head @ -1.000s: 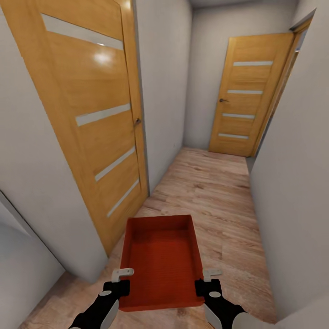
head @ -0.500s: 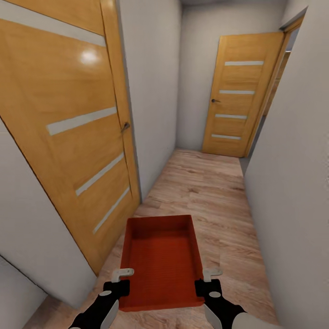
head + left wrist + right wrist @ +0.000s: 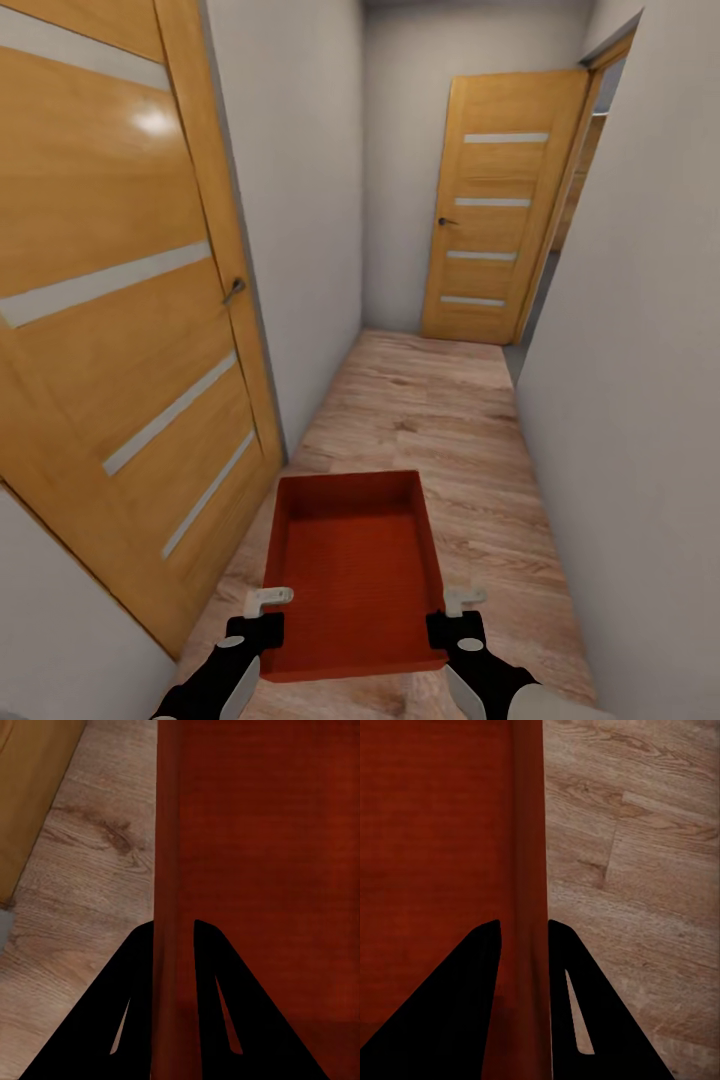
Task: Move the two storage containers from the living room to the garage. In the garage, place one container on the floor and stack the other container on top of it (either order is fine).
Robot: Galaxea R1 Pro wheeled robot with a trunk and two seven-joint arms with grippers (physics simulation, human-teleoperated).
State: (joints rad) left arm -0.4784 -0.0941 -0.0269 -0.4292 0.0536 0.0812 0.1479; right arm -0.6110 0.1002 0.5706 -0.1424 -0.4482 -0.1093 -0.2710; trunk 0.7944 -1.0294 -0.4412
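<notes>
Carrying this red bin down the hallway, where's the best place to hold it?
As held now: pinch the thin upright side walls of the storage container, left tool on the left wall, right tool on the right, near its closest end. Straight lidless walls fit between the fingers.

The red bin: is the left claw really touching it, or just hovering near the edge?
Touching. In the left wrist view, the left claw has its two black fingers on both sides of the storage container's wall, with the outer one against it.
</notes>
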